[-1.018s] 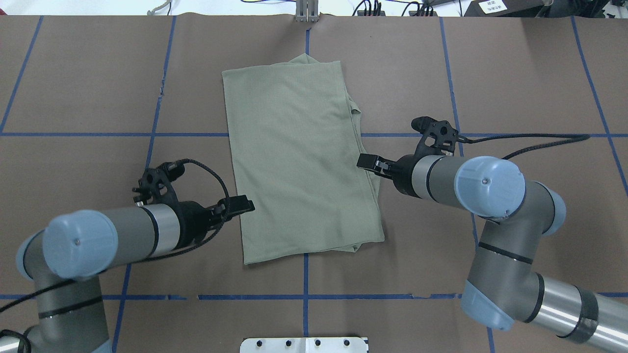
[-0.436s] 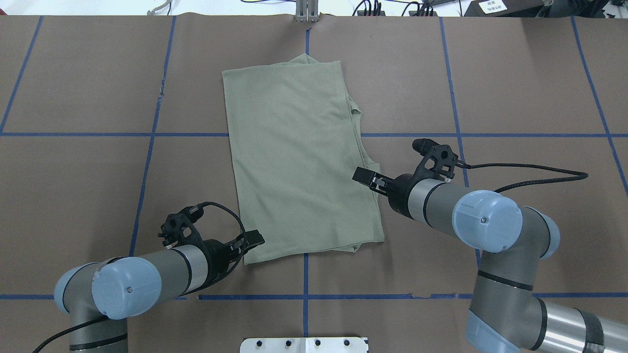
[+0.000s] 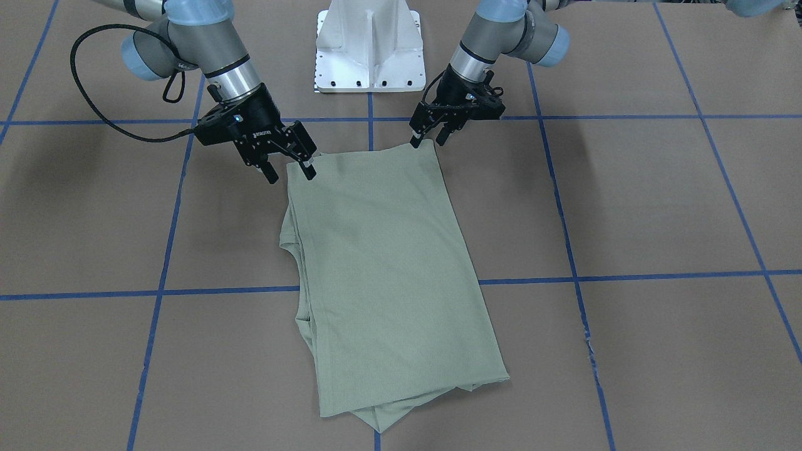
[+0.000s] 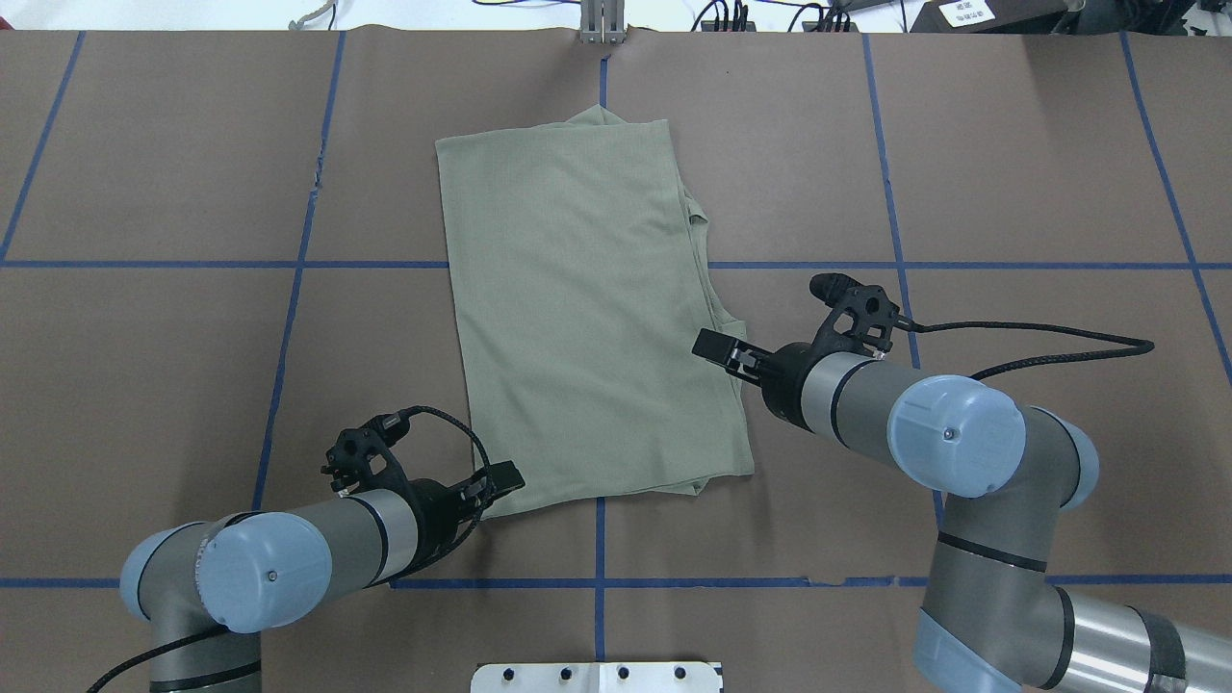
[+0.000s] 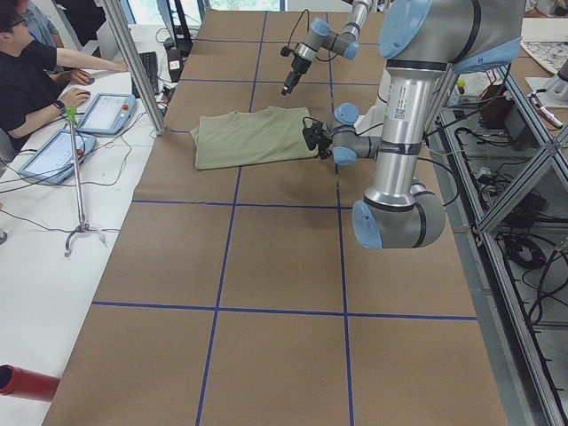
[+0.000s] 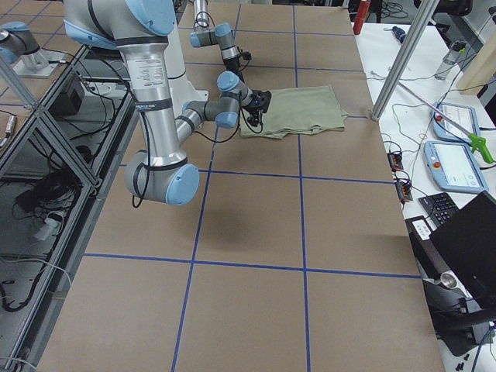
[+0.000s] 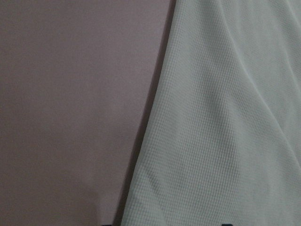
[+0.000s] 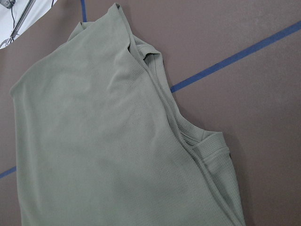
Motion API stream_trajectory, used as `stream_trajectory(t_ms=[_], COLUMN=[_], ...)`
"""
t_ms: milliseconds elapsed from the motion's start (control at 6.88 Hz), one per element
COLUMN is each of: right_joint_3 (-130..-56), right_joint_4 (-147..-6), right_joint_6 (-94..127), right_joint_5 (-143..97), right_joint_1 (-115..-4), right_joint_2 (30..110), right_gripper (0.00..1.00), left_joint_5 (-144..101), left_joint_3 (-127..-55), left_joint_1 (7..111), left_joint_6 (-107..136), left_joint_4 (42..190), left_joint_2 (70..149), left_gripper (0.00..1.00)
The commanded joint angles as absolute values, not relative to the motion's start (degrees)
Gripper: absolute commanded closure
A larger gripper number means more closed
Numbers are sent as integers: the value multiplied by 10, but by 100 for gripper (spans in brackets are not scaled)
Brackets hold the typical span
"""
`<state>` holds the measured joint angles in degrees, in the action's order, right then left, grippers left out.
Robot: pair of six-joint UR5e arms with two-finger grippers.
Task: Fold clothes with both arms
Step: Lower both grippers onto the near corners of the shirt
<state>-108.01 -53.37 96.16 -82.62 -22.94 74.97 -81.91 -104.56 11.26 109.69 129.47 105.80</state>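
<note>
The clothes point(image 4: 587, 308) are one pale green shirt, folded into a long rectangle and lying flat on the brown table; it also shows in the front view point(image 3: 388, 269). My left gripper point(image 4: 505, 478) is open at the shirt's near-left corner, low over its edge point(image 7: 225, 117). In the front view the left gripper point(image 3: 427, 139) has its fingers apart with nothing between them. My right gripper point(image 4: 717, 346) is open over the shirt's right edge, about two thirds of the way toward me. The right gripper point(image 3: 290, 174) is also empty. Folded layers show along that edge point(image 8: 197, 150).
The white pedestal base point(image 3: 369, 47) stands at the table's near side between the arms. Blue tape lines point(image 4: 599, 549) grid the brown surface. In the left side view a person point(image 5: 31, 75) sits beyond the far edge with tablets point(image 5: 106, 111) and a metal pole point(image 5: 133, 62).
The left arm has drawn back along the shirt's left edge to its near-left corner. The right gripper has shifted a little nearer along the right edge. The shirt has not moved.
</note>
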Motion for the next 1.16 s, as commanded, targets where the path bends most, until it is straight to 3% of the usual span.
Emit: stream_trajectory(t_ms=[0, 291, 436, 581, 727, 1018], right_joint_3=[-1080, -1080, -1080, -1080, -1080, -1079], right_joint_4=[-533, -534, -534, -534, -534, -540], right_joint_6=[962, 962, 962, 962, 962, 992], right_joint_5=[-825, -825, -825, -825, -825, -797], right_joint_1=[-229, -229, -229, -229, -229, -200], right_joint_2=[750, 749, 749, 749, 749, 748], right_gripper=[0, 0, 0, 0, 0, 1], left_joint_5=[-819, -819, -819, -819, -819, -819], left_joint_3=[-1028, -1028, -1029, -1030, -1030, -1033], left_joint_1=[110, 111, 111, 111, 110, 110], left_joint_6=[1096, 1096, 1100, 1100, 1099, 1097], left_joint_4=[1295, 1295, 1295, 1296, 1296, 1296], left_joint_2=[1070, 1074, 1075, 1078, 1078, 1078], left_gripper=[17, 23, 45, 81, 99, 100])
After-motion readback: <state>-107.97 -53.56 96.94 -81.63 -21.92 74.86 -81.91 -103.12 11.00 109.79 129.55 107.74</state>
